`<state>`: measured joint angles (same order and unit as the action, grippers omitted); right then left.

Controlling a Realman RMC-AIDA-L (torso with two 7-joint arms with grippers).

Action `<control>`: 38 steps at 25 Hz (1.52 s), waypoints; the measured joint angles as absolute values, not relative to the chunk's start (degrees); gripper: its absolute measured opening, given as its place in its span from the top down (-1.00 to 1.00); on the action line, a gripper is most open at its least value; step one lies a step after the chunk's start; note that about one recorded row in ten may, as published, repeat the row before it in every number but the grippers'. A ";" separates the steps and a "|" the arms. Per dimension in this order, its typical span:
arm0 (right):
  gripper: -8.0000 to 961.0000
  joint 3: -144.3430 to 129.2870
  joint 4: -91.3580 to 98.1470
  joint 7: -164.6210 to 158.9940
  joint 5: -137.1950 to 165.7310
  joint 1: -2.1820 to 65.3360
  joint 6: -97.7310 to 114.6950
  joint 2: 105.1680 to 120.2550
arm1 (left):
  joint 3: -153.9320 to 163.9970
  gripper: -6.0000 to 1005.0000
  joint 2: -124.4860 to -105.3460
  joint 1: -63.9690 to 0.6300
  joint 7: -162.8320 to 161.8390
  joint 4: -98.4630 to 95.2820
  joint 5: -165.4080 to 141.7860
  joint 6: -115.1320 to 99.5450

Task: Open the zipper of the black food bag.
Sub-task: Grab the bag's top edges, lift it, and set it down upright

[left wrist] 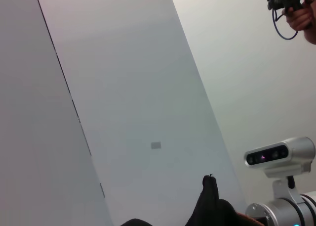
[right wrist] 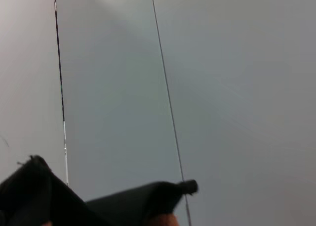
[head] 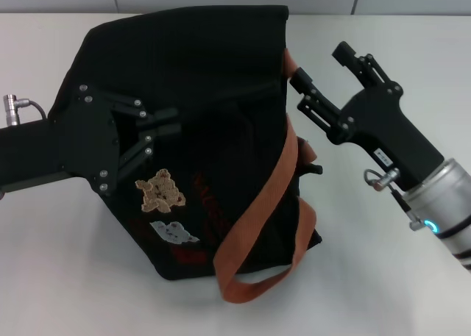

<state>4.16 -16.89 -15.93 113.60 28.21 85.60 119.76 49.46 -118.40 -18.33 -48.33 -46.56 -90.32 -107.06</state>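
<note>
Black food bag [head: 199, 130] on counter [head: 59, 277]; left hand [head: 165, 126] over its face, right hand [head: 298, 90] at its side; grip of left: cannot tell; right is open and empty.

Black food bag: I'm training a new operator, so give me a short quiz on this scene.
1. True or false: on the black food bag, the bear patch lies nearer the robot than the white patch.
2. Which is closer to the bear patch? A) left pincer B) right pincer
3. Fill in: the bag rests on a white ___.
Key: 1 false; 2 A; 3 table.
</note>
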 joint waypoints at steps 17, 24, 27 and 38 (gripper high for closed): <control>-0.67 3.08 -13.36 -10.42 124.24 26.50 90.04 119.86 | 49.30 0.85 -118.37 -19.02 -48.24 -45.42 -90.44 -106.84; -0.67 3.49 -17.30 -2.37 124.23 27.09 85.89 119.88 | 49.31 0.86 -118.39 -19.08 -48.25 -45.32 -90.51 -106.70; -0.67 3.76 -19.28 2.60 123.92 27.03 84.53 119.88 | 49.30 0.86 -118.39 -19.07 -48.25 -45.24 -90.52 -106.65; -0.67 7.93 -22.10 13.54 123.65 25.65 83.19 119.89 | 49.31 0.86 -118.39 -19.08 -47.49 -44.57 -90.49 -106.66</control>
